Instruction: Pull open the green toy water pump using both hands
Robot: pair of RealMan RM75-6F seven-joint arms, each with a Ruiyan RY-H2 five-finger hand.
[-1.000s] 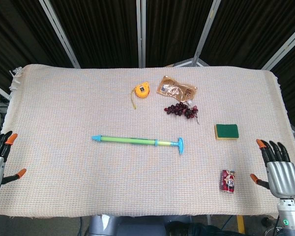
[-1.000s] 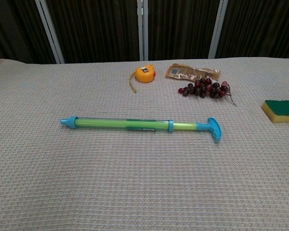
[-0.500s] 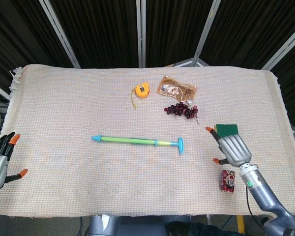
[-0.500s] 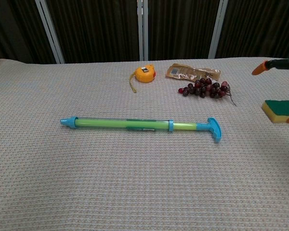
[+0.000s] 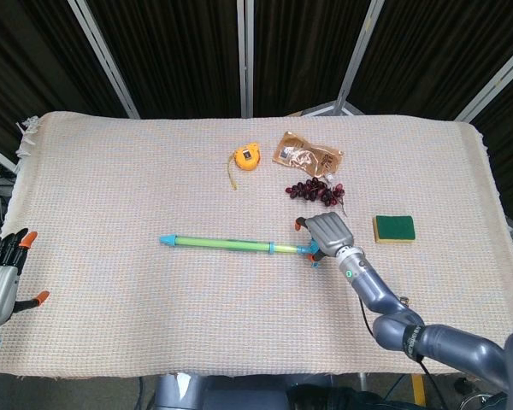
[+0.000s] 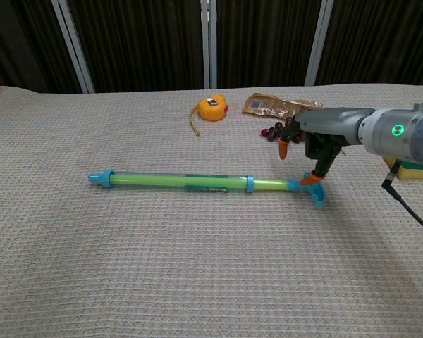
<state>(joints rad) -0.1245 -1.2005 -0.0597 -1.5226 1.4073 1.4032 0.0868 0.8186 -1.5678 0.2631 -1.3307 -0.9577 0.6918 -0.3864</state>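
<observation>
The green toy water pump lies flat across the middle of the cloth, blue nozzle to the left and blue T-handle to the right. My right hand hovers over the T-handle with its fingers pointing down and spread. One orange fingertip sits at the handle's top, but nothing is gripped. My left hand stays open at the cloth's near left edge, far from the pump, and shows only in the head view.
Behind the pump lie an orange tape measure, a snack packet and dark grapes. A green-and-yellow sponge sits at the right, beside my right forearm.
My right hand has swept left from beside the sponge to just over the pump's T-handle. The pump has not moved, and the left hand has barely shifted.
</observation>
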